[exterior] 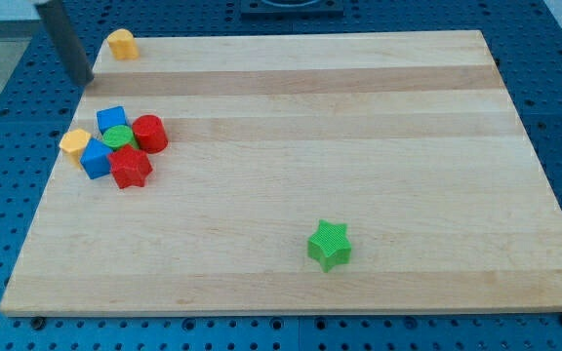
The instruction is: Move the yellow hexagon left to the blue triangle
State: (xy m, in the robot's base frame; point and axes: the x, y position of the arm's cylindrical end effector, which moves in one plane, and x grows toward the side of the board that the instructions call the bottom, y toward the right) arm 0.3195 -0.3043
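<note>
My tip (84, 80) is at the view's upper left, just off the wooden board's left edge. A yellow block (121, 44) sits at the board's top left corner, to the upper right of the tip and apart from it. A second yellow block (74, 146), hexagon-like, lies at the left edge and touches a blue block (96, 159). Another blue block (111, 120) sits just above it in the same cluster. I cannot tell which blue block is the triangle. The tip is above the cluster and touches no block.
The cluster also holds a green round block (117, 136), a red cylinder (150, 133) and a red star (131, 168). A green star (329, 244) lies alone at the lower middle right. The board (359, 117) rests on a blue perforated table.
</note>
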